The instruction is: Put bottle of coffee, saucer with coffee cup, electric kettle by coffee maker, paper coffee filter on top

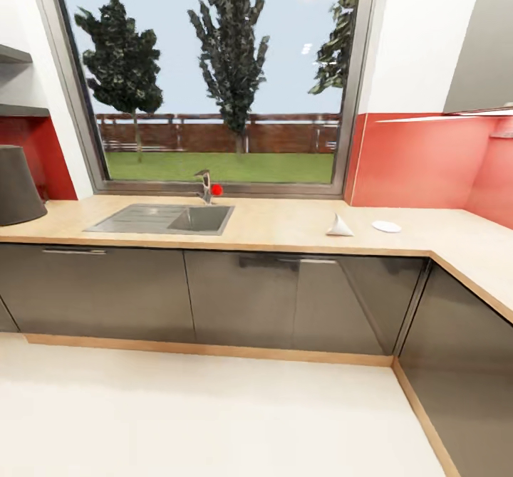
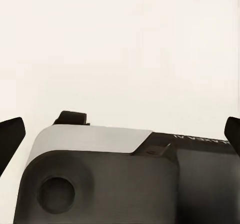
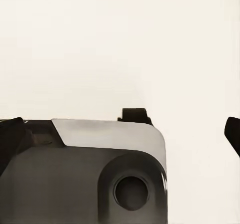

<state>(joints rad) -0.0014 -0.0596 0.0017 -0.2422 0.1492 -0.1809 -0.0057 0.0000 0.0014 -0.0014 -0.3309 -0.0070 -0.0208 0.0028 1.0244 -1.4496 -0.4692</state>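
A: What takes up the most room?

B: The floor (image 1: 214, 420), pale and wide, running up to the cabinets (image 1: 214, 299). It gives open room to move on the left and middle; on the right the cabinets turn a corner toward the camera and narrow it.

A: And above them?

B: A light wood counter (image 1: 285, 224), L-shaped, its front edge straight across and then bending down the right side. Behind it a big window (image 1: 214, 71) with trees and a fence outside, red wall (image 1: 420, 164) to its right.

A: What sits on the counter?

B: A steel sink (image 1: 164, 218) let into it left of middle, a tap (image 1: 206, 185) behind the basin. At the far left edge a dark, tapered thing (image 1: 18, 185), cut off by the frame; I cannot tell what it is. Right of the sink, well apart from it, a white paper filter (image 1: 340, 226) lies tipped on the counter, and near it, further right, a flat white saucer (image 1: 386, 226). The two do not touch.

A: The grippers?

B: In the wrist views the left gripper (image 2: 120, 134) and right gripper (image 3: 120, 134) each show dark fingertips at both picture edges, spread wide, nothing between them. Both look down over the robot's grey base (image 2: 100, 174) onto pale floor
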